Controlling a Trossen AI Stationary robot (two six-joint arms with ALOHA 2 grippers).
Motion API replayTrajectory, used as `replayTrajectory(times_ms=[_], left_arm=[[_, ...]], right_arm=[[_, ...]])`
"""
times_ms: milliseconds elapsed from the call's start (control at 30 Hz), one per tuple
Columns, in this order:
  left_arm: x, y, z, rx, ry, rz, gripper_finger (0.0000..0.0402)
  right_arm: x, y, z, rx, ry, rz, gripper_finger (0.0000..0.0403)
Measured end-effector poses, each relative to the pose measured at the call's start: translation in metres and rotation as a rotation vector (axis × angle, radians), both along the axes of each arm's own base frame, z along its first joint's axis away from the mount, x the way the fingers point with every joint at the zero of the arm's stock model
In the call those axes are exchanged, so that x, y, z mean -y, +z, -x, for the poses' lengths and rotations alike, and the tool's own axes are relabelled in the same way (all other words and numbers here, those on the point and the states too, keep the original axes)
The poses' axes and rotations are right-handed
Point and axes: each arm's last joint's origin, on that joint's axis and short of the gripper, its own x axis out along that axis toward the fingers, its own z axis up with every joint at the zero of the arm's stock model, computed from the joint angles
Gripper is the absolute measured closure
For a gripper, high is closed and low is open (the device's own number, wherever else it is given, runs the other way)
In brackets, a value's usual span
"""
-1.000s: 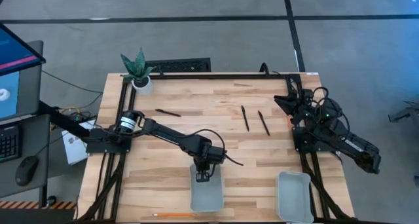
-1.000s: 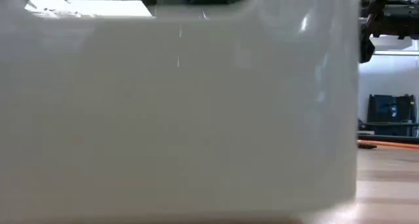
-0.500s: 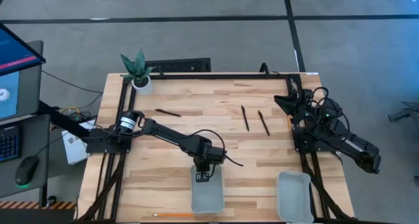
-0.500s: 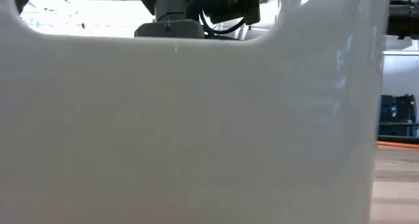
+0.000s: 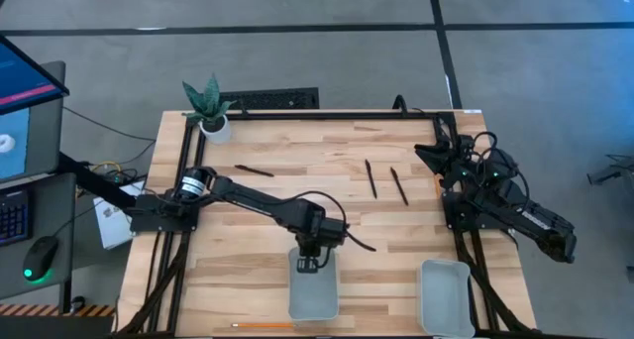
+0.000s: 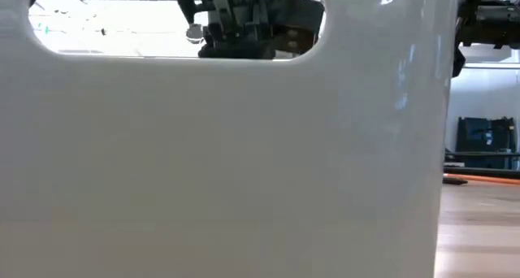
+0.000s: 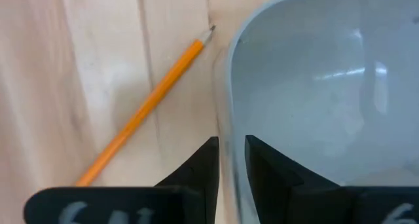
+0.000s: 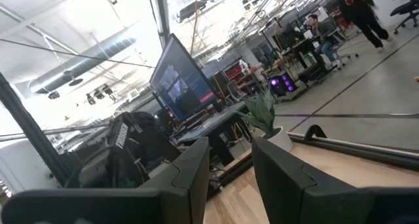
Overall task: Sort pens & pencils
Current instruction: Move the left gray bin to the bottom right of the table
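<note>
Three black pens (image 5: 254,169) (image 5: 371,178) (image 5: 398,185) lie on the far half of the wooden table. One orange pencil (image 7: 147,103) lies flat on the table beside the left grey tray (image 5: 313,299), near the front edge (image 5: 263,325). My left gripper (image 7: 232,149) points down over that tray's far end (image 5: 308,265), open by a narrow gap. One finger stands outside the tray's rim (image 7: 226,86) and one inside, with nothing between them. My right gripper (image 8: 230,145) waits open, folded back at the table's right side (image 5: 431,151).
A second grey tray (image 5: 446,294) stands at the front right. A potted plant (image 5: 208,106) sits at the far left corner. The left tray's wall (image 6: 244,164) fills the low view. Another orange pencil lies between the pens and the left tray.
My left gripper has risen above the left tray's far end, and more of it now shows over the tray's wall in the low view. The tray shifted a little sideways in that view and came only partly back. The pens and the right arm have kept still.
</note>
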Motion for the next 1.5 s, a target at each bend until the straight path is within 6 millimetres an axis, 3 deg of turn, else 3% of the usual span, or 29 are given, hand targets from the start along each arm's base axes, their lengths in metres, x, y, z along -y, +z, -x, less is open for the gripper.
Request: replayTrajectory(times_ms=[267,500,733,867,967,1167,1333,1500], left_arm=[[-0.003,0.043,0.000,0.012,-0.036,-0.094,0.0337],[-0.016,0.114,0.025,0.233,0.018,-0.269,0.0337],[-0.040,0.193,0.084,0.462,0.139,-0.330,0.0338],[-0.052,0.229,0.135,0.621,0.262,-0.421,0.0338],[-0.060,0.244,0.174,0.730,0.349,-0.472,0.0338],[-0.072,0.240,0.248,0.944,0.433,-0.419,0.0338],[-0.079,0.203,0.292,1.059,0.447,-0.374,0.0338],[-0.086,0.163,0.319,1.187,0.460,-0.340,0.0338]], right_arm=[[0.000,0.000,0.000,0.000,0.000,0.000,0.0264],[-0.001,0.001,0.000,0.014,0.028,-0.032,0.0264],[-0.006,0.009,0.001,0.067,0.178,0.032,0.0264],[-0.009,0.012,0.000,0.062,0.253,0.021,0.0264],[-0.011,0.025,-0.002,0.057,0.286,0.045,0.0264],[-0.011,0.074,-0.013,0.011,0.330,0.172,0.0264],[-0.005,0.127,-0.040,-0.117,0.425,0.222,0.0264],[0.001,0.174,-0.084,-0.242,0.513,0.293,0.0264]])
